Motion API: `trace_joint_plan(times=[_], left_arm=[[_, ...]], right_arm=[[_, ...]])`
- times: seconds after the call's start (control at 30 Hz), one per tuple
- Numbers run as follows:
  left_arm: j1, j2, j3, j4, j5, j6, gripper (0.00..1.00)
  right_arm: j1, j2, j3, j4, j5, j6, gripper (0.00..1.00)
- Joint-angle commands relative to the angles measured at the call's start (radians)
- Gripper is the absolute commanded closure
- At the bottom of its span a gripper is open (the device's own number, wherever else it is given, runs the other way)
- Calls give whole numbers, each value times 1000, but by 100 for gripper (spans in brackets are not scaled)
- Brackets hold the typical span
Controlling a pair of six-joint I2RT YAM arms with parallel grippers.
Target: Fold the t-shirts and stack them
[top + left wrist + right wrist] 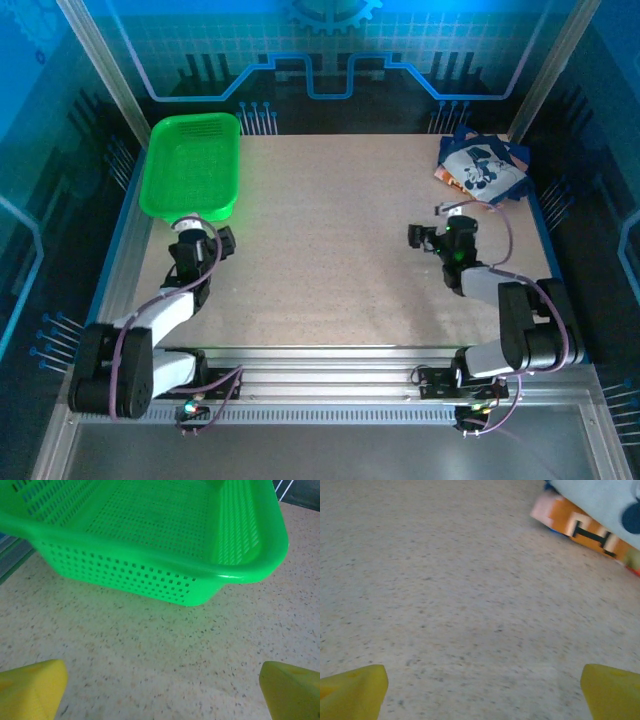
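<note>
We saw a green mesh basket at the far left of the table, and the t-shirts crumpled in a heap at the far right corner. The left gripper sat just before the basket's near edge, the right gripper near the heap, both spread wide and empty

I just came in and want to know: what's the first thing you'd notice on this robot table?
The bright green basket jumps out first, sitting empty at the far left of the table, right in front of the open left gripper. Next comes the crumpled heap of t-shirts in the far right corner, a white cartoon print on top, with the open right gripper pointing toward it.
</note>
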Motion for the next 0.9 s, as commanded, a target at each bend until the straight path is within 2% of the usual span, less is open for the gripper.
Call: trace_joint_plan(times=[0.0,0.03,0.1,0.17,0.2,0.23,0.33,0.37,0.67,0.87], left_arm=[[12,77,-14,238,78,87,1],[12,108,-9,286,100,120,1],[14,172,4,328,88,141,1],[6,317,-14,519,124,179,1],[-7,348,-9,568,100,197,1],[-8,306,10,449,101,171,1],[-2,320,0,501,97,167,1],[0,316,7,474,96,167,1],[0,320,5,490,96,169,1],[0,320,5,488,95,169,1]], right_arm=[[0,42,-39,202,101,-65,0],[-5,58,-58,253,104,-61,0],[-7,52,-55,235,100,-56,0],[-7,51,-56,236,99,-56,0],[-7,52,-56,233,98,-57,0],[-7,52,-58,236,99,-57,0],[-4,52,-58,237,107,-59,0],[8,50,-59,239,173,-48,0],[13,50,-56,232,178,-48,0],[-4,51,-58,234,135,-45,0]])
